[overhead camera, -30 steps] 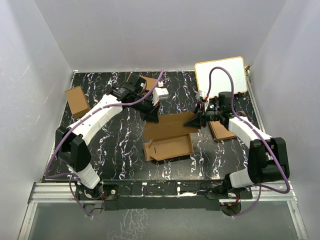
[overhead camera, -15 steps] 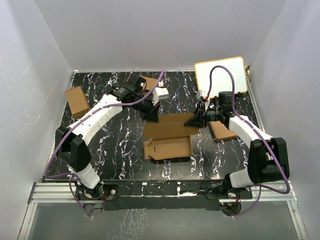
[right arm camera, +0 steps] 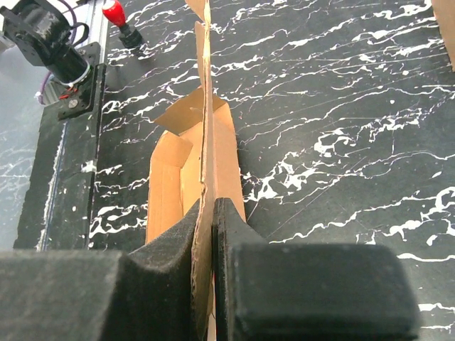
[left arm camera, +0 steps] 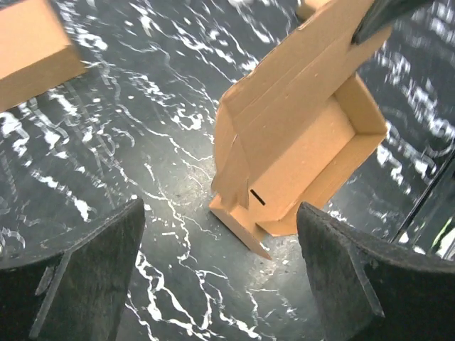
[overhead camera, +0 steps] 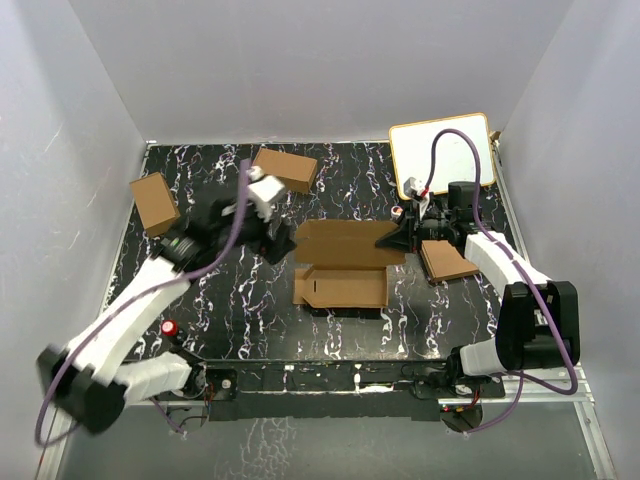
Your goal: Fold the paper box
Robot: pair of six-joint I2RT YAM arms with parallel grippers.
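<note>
Paper box (overhead camera: 340, 288) lies half-formed betw. the two grippers: open tray on near side w/ walls up, broad lid flap lifted off its far edge. Left gripper (left arm camera: 220, 213) hangs just left of the box, fingers (left arm camera: 92, 277) spread wide, holding nothing. The box's left corner shows in the gap ahead of them, not touching. Right gripper (right arm camera: 210, 213) is at the box's right end, pads (right arm camera: 284, 291) pinched tight on the lid flap's edge. Cardboard stands upright betw. them and runs straight away from the tips. Pile of brown sheets (overhead camera: 445, 262) lies just right of the right fingers, partly under that wrist. Farther out: short carton (overhead camera: 155, 200) well left of the left fingers, second carton (overhead camera: 285, 168) beyond them toward the far edge. White board (overhead camera: 440, 152) sits in the far right corner, beyond the right fingers.
</note>
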